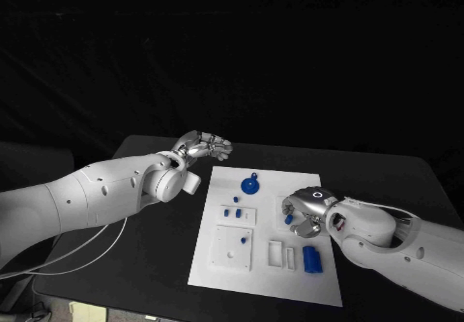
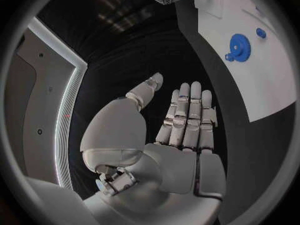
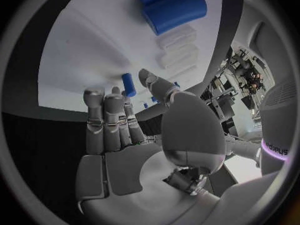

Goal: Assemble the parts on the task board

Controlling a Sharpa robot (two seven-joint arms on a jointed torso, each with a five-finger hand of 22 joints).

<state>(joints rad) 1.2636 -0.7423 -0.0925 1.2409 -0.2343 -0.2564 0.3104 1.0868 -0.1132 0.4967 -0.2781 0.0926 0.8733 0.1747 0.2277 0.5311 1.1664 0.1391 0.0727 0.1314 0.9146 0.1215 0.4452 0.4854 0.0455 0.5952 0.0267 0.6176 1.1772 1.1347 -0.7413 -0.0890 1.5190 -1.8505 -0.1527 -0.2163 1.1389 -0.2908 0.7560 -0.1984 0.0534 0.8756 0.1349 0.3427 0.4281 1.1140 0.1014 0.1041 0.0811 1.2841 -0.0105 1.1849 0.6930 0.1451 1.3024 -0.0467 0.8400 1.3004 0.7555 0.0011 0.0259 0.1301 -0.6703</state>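
We see a black table [image 1: 387, 181] with one thing lying directly on it: the white task board [image 1: 304, 282], a flat rectangular plate set near the table's middle, with bare black surface showing on every side of it.

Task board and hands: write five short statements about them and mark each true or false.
1. The left hand is off the task board, over the black table. True.
2. The left hand grips the blue gear. False: the gear lies on the board, and the left hand's fingers hold nothing.
3. The right hand is over the board's right side. True.
4. The blue cylinder lies off the board on the table. False: it lies on the board, near its right edge.
5. The right hand holds the blue cylinder. False: the cylinder lies apart from it on the board.
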